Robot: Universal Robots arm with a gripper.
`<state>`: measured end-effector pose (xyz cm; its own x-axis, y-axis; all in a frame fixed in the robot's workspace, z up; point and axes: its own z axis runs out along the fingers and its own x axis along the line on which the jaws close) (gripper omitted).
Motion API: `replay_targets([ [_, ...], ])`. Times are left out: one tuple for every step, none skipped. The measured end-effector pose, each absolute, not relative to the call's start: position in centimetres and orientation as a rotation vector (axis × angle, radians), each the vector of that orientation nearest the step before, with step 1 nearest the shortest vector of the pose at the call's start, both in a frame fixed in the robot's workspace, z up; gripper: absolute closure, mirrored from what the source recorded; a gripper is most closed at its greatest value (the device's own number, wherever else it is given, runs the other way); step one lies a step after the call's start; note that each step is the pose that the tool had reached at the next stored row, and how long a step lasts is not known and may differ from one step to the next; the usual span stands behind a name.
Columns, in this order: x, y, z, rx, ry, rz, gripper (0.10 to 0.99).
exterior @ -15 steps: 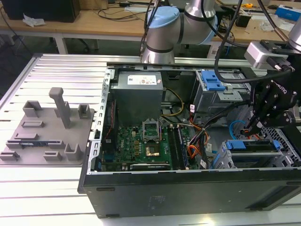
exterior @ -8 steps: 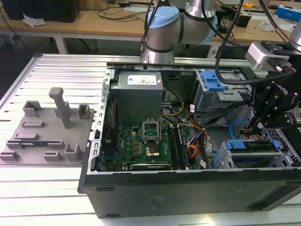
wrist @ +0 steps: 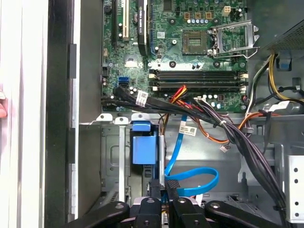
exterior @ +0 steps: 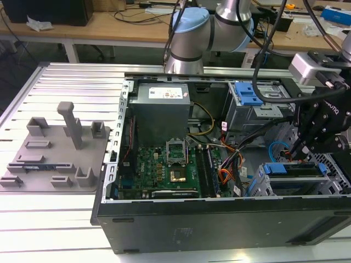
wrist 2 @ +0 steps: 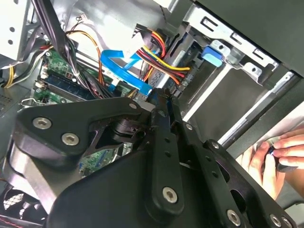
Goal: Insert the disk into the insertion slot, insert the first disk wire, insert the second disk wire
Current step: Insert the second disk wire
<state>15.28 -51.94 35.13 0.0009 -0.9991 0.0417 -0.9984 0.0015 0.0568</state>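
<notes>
The disk lies in its bright blue carrier inside the insertion slot, a light-grey perforated cage at the case's front corner on the exterior view's right. My gripper hangs just above the disk's rear edge. In both wrist views its fingers are just opening around the plug end of a flat blue wire, which loops away over the case floor. A bundle of red, yellow and black wires ends in a black plug right beside the gripper.
A taller grey cage with a blue latch stands behind the slot. Thick black cable bundles cross between motherboard and bay. A person's hand rests outside the case wall. A grey fixture plate lies on the exterior view's left.
</notes>
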Motion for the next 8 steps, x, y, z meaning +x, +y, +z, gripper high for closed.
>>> replay_targets([
  [15.29,-52.06,35.12,2.172,-2.173,-0.017,0.925],
  [15.29,-52.14,35.11,2.172,-2.173,-0.018,0.925],
  [15.30,-52.28,35.09,2.173,-2.173,-0.019,0.925],
  [15.30,-52.34,35.06,2.173,-2.174,-0.020,0.925],
  [15.30,-52.34,35.06,2.173,-2.174,-0.020,0.925],
  [15.31,-52.35,35.04,2.173,-2.174,-0.020,0.925],
  [15.33,-52.35,35.02,2.174,-2.174,-0.020,0.925],
  [15.35,-52.35,35.01,2.174,-2.174,-0.020,0.925],
])
